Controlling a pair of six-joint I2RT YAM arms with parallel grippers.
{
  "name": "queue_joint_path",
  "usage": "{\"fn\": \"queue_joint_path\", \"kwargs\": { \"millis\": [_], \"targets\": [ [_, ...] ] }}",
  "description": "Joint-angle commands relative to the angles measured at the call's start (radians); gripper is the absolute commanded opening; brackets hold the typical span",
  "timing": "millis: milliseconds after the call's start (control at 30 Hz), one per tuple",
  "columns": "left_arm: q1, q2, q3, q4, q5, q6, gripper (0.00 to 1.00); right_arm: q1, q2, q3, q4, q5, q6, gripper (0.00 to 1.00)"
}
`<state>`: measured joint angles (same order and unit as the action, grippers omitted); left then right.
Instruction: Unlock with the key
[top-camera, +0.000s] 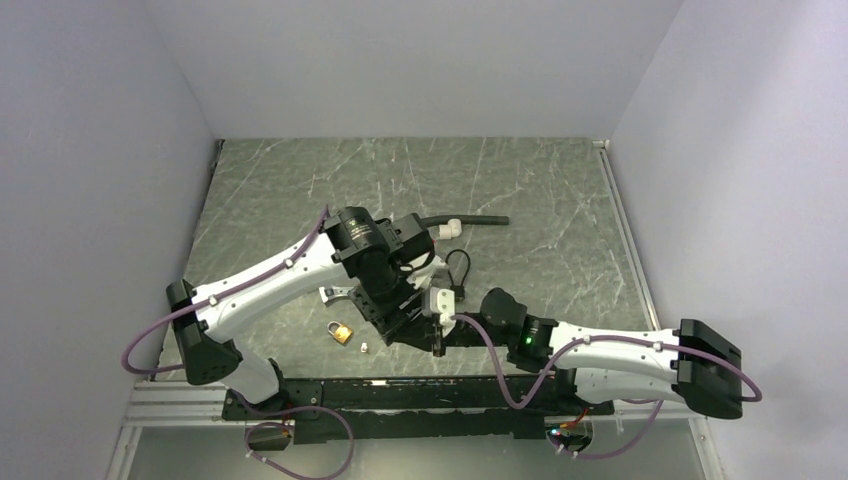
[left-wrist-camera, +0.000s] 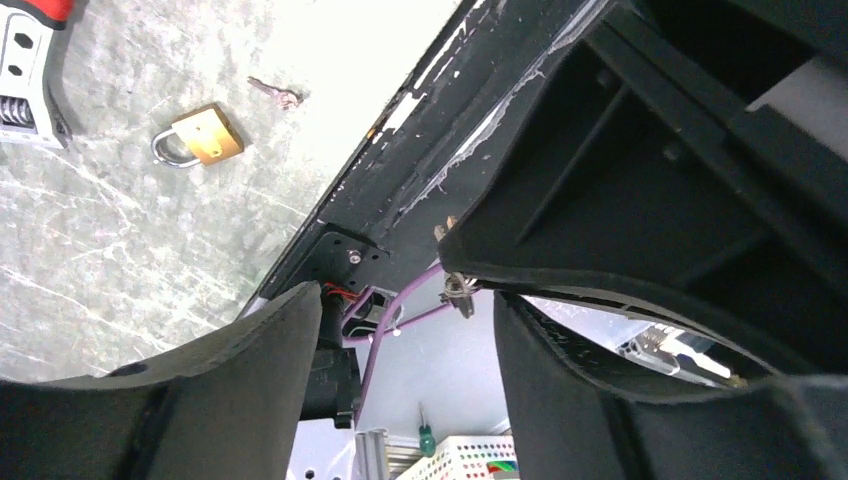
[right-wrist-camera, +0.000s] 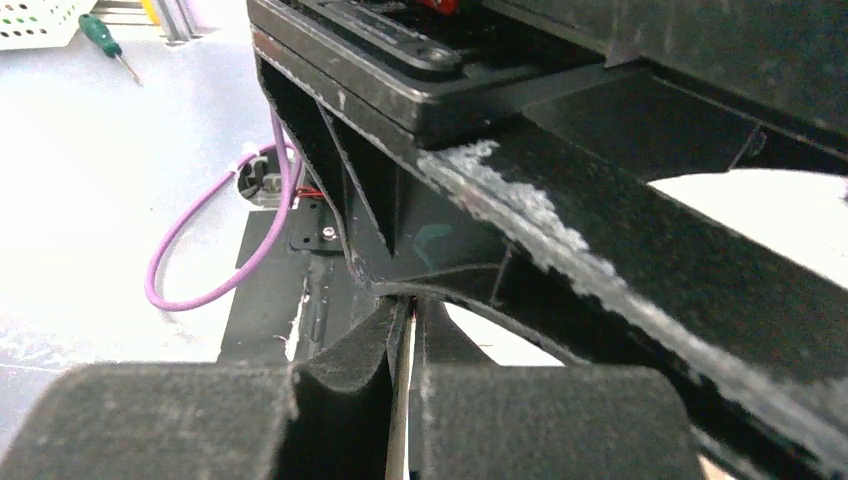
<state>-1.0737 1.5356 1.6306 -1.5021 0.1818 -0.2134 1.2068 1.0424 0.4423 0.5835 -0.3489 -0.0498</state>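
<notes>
A robotics lab cell: plain white walls (top-camera: 420, 60) box in a marble-patterned bench (top-camera: 560, 190) (purple cables (right-wrist-camera: 150, 280) trail along its rail (top-camera: 170, 405)).

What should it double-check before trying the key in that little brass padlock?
1. Grip on the key: ok, a thin silvery sliver pinched in the shut right gripper.
2. Opening of the left gripper: ok, fingers wide apart.
3. Room between the arms: not ok, both grippers crowd together.
4. Access to the padlock: ok, lying flat and uncovered on the table, shackle closed.
5. Keyhole direction: cannot tell.
</notes>
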Motion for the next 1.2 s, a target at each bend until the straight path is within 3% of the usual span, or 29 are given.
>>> {"fn": "queue_joint_path", "kwargs": {
  "millis": [0,100,200,300,433,600,800,900,1167],
  "targets": [
    [-0.029,-0.066,0.016,0.087,0.006,-0.015,0.73,-0.009,-0.027,0.019,0.025,0.056,0.041,0.00],
    [-0.022,-0.126,0.022,0.126,-0.040,-0.038,0.72,-0.009,-0.035,0.015,-0.007,0.075,0.061,0.00],
    [-0.014,-0.250,-0.059,0.253,-0.065,-0.066,0.65,-0.009,-0.054,0.024,-0.060,0.133,0.093,0.00],
    [-0.014,-0.473,-0.278,0.577,-0.024,-0.109,0.60,-0.009,-0.084,0.031,-0.092,0.201,0.119,0.00],
    [-0.014,-0.730,-0.533,0.859,-0.124,-0.226,0.59,-0.009,-0.137,0.068,-0.155,0.279,0.165,0.00],
    [-0.014,-0.801,-0.639,0.897,-0.304,-0.438,0.54,-0.010,-0.187,0.081,-0.172,0.290,0.181,0.00],
    [-0.014,-0.919,-0.948,1.274,-0.366,-0.859,0.49,-0.009,-0.180,0.100,-0.180,0.313,0.144,0.00],
    [-0.014,-0.999,-1.047,1.350,-0.423,-0.990,0.49,-0.009,-0.168,0.110,-0.183,0.316,0.136,0.00],
    [-0.014,-1.170,-1.148,1.436,-0.463,-1.065,0.50,-0.009,-0.148,0.120,-0.179,0.327,0.130,0.00]
  ]
}}
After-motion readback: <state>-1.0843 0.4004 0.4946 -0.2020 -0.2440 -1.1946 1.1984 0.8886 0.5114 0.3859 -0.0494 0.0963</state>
